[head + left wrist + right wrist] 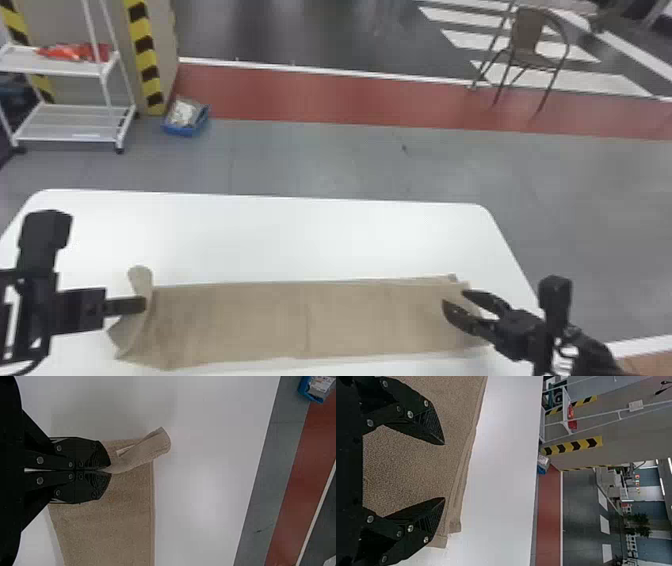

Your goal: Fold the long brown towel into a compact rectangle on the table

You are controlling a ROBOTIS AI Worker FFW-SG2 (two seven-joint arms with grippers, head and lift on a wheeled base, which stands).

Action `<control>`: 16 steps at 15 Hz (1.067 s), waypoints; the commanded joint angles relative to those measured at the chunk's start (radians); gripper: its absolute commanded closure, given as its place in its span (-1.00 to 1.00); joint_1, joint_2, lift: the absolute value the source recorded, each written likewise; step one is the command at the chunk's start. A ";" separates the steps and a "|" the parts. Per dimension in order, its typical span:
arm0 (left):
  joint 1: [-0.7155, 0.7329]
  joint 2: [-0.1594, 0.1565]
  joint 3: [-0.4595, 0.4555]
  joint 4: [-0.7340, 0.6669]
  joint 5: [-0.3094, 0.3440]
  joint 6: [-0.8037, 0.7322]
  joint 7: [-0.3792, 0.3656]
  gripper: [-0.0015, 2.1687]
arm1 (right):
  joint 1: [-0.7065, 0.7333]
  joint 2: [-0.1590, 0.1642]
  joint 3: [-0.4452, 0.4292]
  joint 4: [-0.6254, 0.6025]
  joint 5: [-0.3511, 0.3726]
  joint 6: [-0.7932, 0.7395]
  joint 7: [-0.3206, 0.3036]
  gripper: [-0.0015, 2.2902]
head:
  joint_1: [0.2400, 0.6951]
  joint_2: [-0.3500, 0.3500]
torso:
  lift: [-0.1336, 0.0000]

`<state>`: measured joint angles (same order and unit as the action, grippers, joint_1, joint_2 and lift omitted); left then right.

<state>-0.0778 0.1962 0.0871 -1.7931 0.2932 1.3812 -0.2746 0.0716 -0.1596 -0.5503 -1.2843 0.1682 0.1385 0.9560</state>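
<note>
White table [300, 235] is standing on grey floor [350, 165], blue box [185, 117] and metal cart [67, 65] sitting well beyond the left jaws, chair [530, 37] well beyond the right ones. Long brown towel [225, 315] is lying stretched on the tabletop, running from under the left jaws to under the right jaws. Left gripper [111, 471] is clamping the towel near one end, jaws together on cloth, a curled flap sticking up just past the tips. Right gripper [444, 471] is hanging at the other end, jaws spread apart, holding nothing; whether they're touching cloth, I'm not able to tell. Progress: edges by the right jaws are showing layers, so a lengthwise fold is probably done. Remaining: the strip is running full length between the two sets of jaws, so the crosswise folding is mostly pending, the left-jaw end probably going over towards the right jaws next
</note>
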 commanded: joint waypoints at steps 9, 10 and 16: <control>-0.019 -0.009 0.057 -0.065 0.107 0.039 -0.001 0.33 | -0.027 -0.003 0.067 0.068 0.048 -0.035 -0.005 0.45 | 1.00 -0.62 | 1.00; -0.019 -0.009 0.057 -0.068 0.113 0.039 -0.001 0.33 | -0.029 -0.001 0.081 0.076 0.050 -0.035 -0.006 0.45 | 1.00 -0.59 | 1.00; -0.016 -0.009 0.085 -0.092 0.162 0.048 -0.001 0.33 | -0.036 0.014 0.136 0.112 0.053 -0.029 -0.036 0.45 | 1.00 -0.52 | 1.00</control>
<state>-0.0933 0.1871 0.1669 -1.8790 0.4448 1.4249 -0.2757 0.0356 -0.1523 -0.4297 -1.1728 0.2222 0.1038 0.9201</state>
